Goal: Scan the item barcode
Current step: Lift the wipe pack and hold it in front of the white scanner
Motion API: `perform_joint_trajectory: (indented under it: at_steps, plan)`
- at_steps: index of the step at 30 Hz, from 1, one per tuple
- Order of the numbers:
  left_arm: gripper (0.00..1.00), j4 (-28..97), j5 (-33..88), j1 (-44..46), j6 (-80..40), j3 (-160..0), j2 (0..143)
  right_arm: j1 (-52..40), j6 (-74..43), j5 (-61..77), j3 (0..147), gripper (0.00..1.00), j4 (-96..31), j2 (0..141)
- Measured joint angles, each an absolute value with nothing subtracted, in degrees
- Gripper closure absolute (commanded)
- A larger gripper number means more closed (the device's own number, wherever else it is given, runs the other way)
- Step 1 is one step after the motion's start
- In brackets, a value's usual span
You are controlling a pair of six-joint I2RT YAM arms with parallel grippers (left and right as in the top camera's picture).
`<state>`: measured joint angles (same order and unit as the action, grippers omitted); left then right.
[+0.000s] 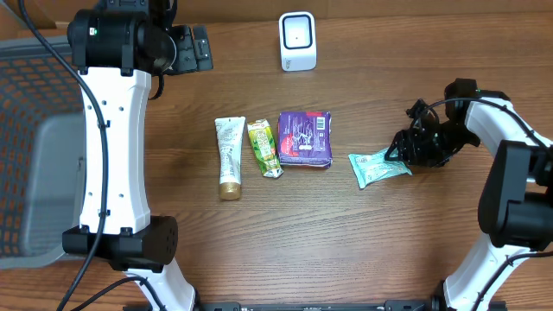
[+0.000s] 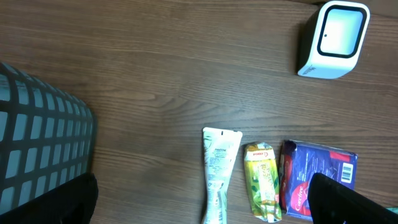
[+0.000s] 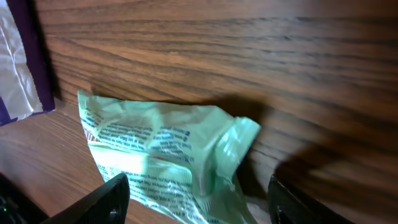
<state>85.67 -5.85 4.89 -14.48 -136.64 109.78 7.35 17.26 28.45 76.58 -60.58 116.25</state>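
— Packet check: pale green packet (image 1: 378, 168) lies flat on the table (image 1: 363, 242), right side, with its right end at the right gripper (image 1: 403, 150).
— Gripper state?
— Fingers spread wide and low over the wood, one on each side of the packet's end in the wrist view. Packet rests on the table, not gripped. Whether a finger touches it, can't tell.
— Row to its left?
— Purple packet (image 1: 304, 138), apart from the pale one. Green pouch (image 1: 264, 149) just beside the purple. White tube (image 1: 230, 157) next, cap end toward the near edge. All lying flat.
— Farther back?
— Basket (image 1: 34, 130), grey mesh, along the left side. Left gripper (image 1: 200, 49) at far left, fingers fully apart, holding nothing. Scanner (image 1: 297, 41) upright at the far edge, behind the purple packet, well apart from every item.
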Motion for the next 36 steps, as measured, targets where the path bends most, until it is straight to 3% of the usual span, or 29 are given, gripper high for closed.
perform_joint_trajectory:
  at_steps: [4, 10, 11, 12, 13, 15, 21, 26, 36]
  plan:
    - [0.01, 85.67, -5.85, 4.89, -14.48, -136.64, 109.75, 7.35, 18.46, 29.65, 76.58, 0.31, -60.31, 116.81]
    - [0.0, 85.67, -5.85, 4.89, -14.48, -136.64, 109.75, 7.4, 18.94, 32.93, 74.63, 0.48, -56.99, 117.27]
    - [0.0, 85.65, -5.85, 4.89, -14.48, -136.64, 109.78, 7.42, 18.98, 33.56, 74.24, 0.56, -56.47, 117.27]
    - [0.0, 85.65, -5.85, 4.89, -14.48, -136.64, 109.75, 7.42, 18.33, 34.33, 73.65, 0.75, -55.66, 117.27]
    - [0.0, 85.67, -5.85, 4.89, -14.48, -136.64, 109.75, 7.42, 17.58, 35.14, 72.9, 0.85, -54.78, 117.27]
    - [0.0, 85.67, -5.85, 4.89, -14.48, -136.64, 109.78, 7.4, 16.34, 35.2, 72.25, 0.96, -53.89, 117.32]
    - [0.01, 85.67, -5.85, 4.89, -14.48, -136.64, 109.78, 7.51, 12.25, 38.54, 71.85, 0.96, -53.67, 117.78]
    - [0.0, 85.67, -5.85, 4.89, -14.48, -136.64, 109.75, 8.38, 11.27, 40.77, 74.98, 0.96, -60.75, 118.48]
    - [0.0, 85.67, -5.85, 4.89, -14.48, -136.64, 109.75, 9.08, 10.37, 42.26, 104.62, 0.96, -76.86, 111.37]
